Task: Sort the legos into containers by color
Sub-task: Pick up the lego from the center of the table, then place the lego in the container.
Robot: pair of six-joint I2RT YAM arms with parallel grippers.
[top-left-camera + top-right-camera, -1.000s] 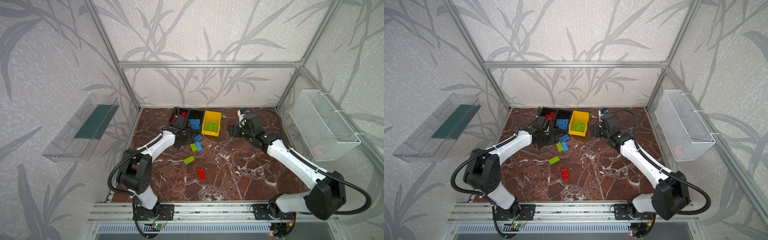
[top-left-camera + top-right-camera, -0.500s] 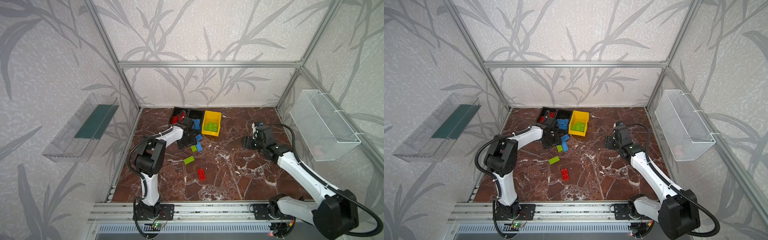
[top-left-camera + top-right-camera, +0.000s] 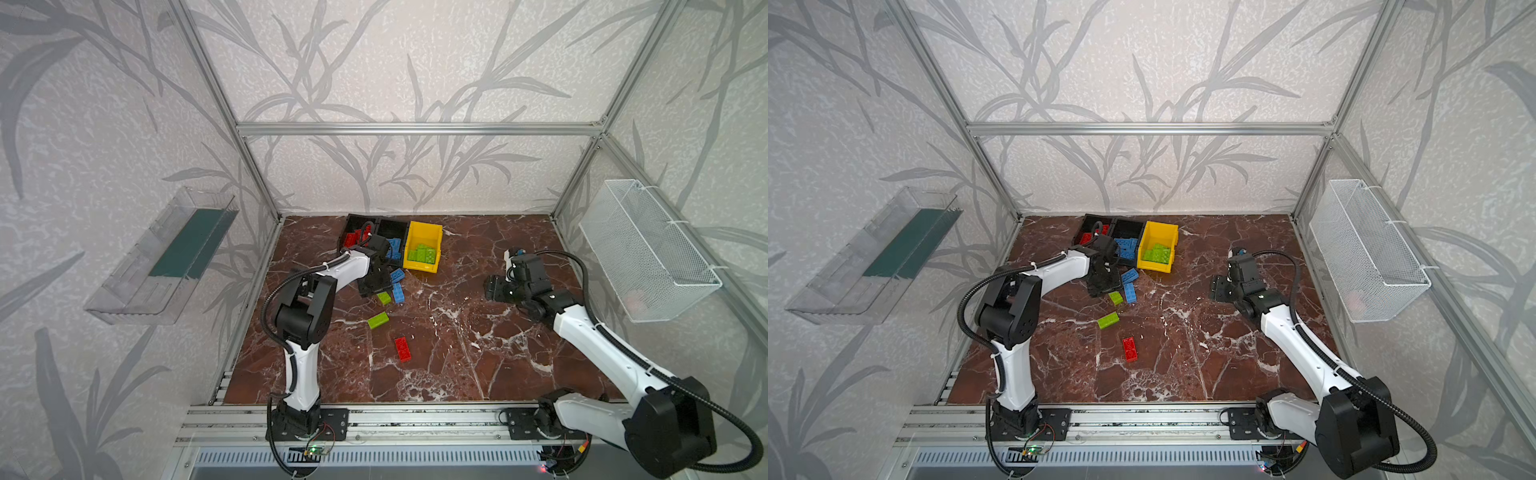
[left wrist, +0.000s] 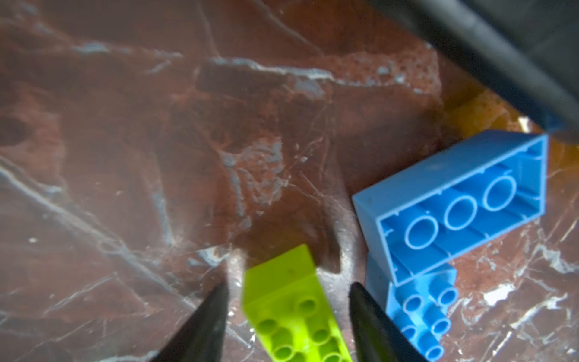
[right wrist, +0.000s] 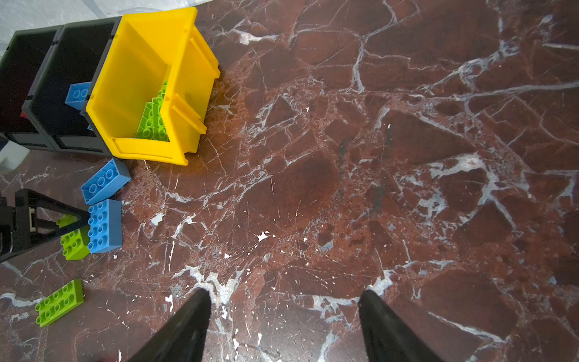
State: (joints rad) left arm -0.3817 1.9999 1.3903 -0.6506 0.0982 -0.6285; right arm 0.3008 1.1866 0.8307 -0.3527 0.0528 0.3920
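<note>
Left gripper point(image 4: 289, 285) had slid astride the light, stiff, slick-looking lime-green plastic brick point(image 4: 291, 310) at the yellow plastic bin's point(image 3: 426, 227) 7 o'clock, jaws unclenched, long sides looking pinchable.

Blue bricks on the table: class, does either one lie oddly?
Yes. The upturned blue brick near the yellow bin shows its hollow underside; the second blue brick beside it sits studs up.

- Table point(image 3: 457, 332) — glossy red-brown marble look, white veins
- Legos point(image 4: 291, 313) — smooth plastic, faint sheen
- Yellow bin point(image 5: 134, 62) — shiny plastic; black bins point(image 5: 78, 142) duller
- Basket point(image 3: 648, 249) at three o'clock — matt white wire mesh
</note>
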